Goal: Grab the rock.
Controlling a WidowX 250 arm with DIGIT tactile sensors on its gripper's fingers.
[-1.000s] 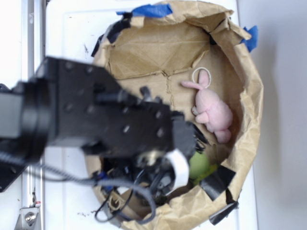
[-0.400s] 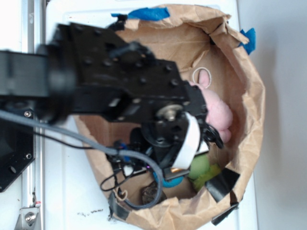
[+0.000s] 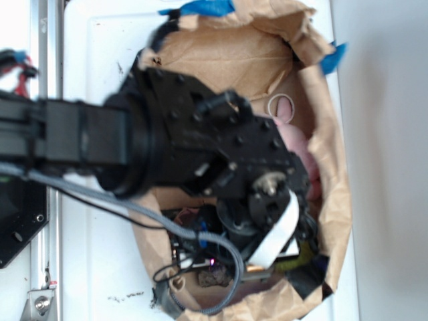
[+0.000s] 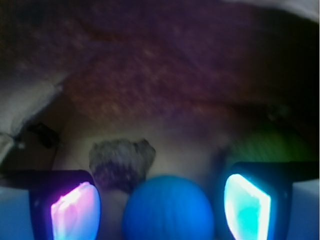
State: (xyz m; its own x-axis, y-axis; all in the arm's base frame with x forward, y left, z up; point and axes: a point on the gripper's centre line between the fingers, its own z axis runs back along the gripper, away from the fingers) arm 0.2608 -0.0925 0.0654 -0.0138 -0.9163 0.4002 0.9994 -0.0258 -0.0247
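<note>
The rock (image 4: 121, 164) lies unlabelled beyond the spread fingers (image 4: 247, 204) — blue ball (image 4: 167, 209) between them.

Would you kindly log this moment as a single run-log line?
gripper: open, in paper bag | between fingers: blue ball | rock: beyond ball, off toward the pink-lit finger, ungrasped

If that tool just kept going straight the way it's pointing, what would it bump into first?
Most likely the blue ball, which sits right between the open tool's fingers. The rock lies further on and a bit left, though depth is hard to judge.
</note>
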